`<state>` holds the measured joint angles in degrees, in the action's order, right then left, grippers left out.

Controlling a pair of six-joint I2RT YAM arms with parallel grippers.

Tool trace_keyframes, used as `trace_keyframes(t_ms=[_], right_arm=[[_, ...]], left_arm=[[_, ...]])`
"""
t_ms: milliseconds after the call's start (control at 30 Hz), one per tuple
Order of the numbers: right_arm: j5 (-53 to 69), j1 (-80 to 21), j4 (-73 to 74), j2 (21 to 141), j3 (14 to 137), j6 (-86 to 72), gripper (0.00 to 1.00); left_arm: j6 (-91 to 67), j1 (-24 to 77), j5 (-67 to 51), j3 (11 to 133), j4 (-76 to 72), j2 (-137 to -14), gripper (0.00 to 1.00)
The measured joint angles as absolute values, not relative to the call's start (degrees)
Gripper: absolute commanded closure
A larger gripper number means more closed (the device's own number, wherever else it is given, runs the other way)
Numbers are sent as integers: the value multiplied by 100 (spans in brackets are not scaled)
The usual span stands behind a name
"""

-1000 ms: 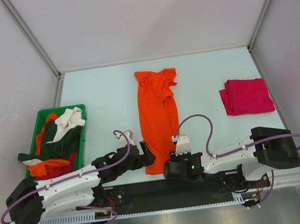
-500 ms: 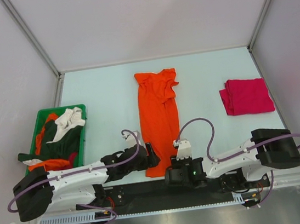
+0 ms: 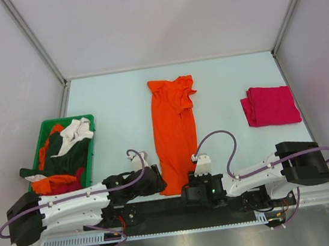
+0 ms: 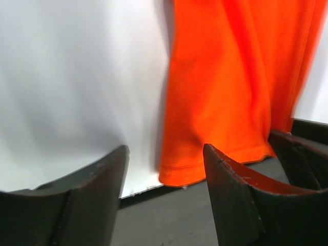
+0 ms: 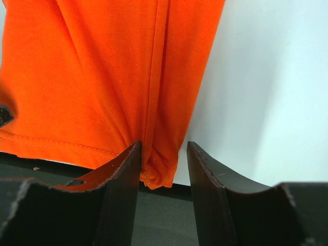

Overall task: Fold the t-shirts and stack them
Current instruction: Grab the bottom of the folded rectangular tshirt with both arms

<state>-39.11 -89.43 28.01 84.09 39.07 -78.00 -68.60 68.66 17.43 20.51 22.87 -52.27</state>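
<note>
Corners at the hem of the orange t-shirt (image 3: 174,128) reach the black rail (image 3: 163,207) at the table's near edge, one in front of each arm. The left gripper (image 4: 165,148) has its jaws apart and empty, with the left corner just beside its inner finger. The right gripper (image 5: 163,143) straddles the puckered right corner; whether it pinches the cloth cannot be told. The fold would likely go best if both took the hem at matching depth and carried it level toward the collar, so the long strip lies straight. Left of this shirt, a green bin (image 3: 42,124) holds a heap of unfolded t-shirts (image 3: 66,157); far right lies a folded magenta t-shirt (image 3: 270,106). The pale table (image 3: 113,99) looks matte, ringed by plain white walls (image 3: 163,20).
</note>
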Motion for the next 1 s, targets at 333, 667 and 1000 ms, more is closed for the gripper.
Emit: trace_keyframes(t_ms=[333,667,1000], right_arm=[[-3918,-8943,2897,8486,3986,-7826,54],[-3944,-8978,2974,8486,3992,-7964,53],[-3955,-8984,3087,8600,4108,-7979,53]], left_arm=[[-6785,6969,1629,2497,1914,-6372,47],[-6799,7116,1608,2493,3015,-5660,43],[-6794,7142,1660,2600,3413,-5892,42]])
